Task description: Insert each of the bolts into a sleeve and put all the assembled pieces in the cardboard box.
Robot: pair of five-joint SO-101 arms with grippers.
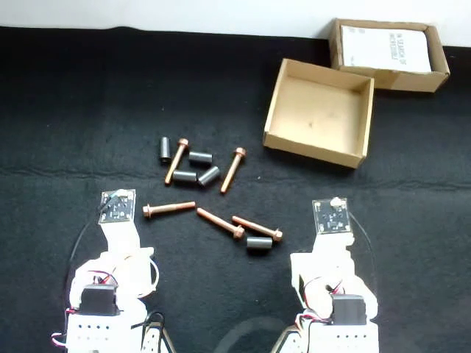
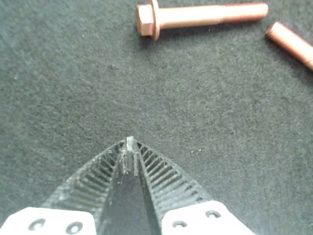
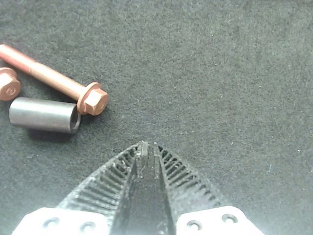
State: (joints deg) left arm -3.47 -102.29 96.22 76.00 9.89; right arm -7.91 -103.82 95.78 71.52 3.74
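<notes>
Several copper bolts lie loose on the black cloth: two (image 1: 176, 160) (image 1: 233, 169) near the sleeves, and three (image 1: 168, 209) (image 1: 220, 222) (image 1: 257, 228) closer to the arms. Dark grey sleeves (image 1: 165, 150) (image 1: 199, 157) (image 1: 209, 176) cluster mid-table; another sleeve (image 1: 258, 245) (image 3: 45, 115) lies beside a bolt (image 3: 57, 81). The open cardboard box (image 1: 274, 107) stands at the back right, empty. My left gripper (image 2: 130, 142) is shut, resting short of a bolt (image 2: 200, 16). My right gripper (image 3: 146, 147) is shut, to the side of the lone sleeve.
A second cardboard box (image 1: 335, 40) holding a white booklet (image 1: 385, 46) sits behind the open one. Both arm bases (image 1: 103, 301) (image 1: 335, 301) stand at the near edge. Bare black cloth spreads to the left and far right.
</notes>
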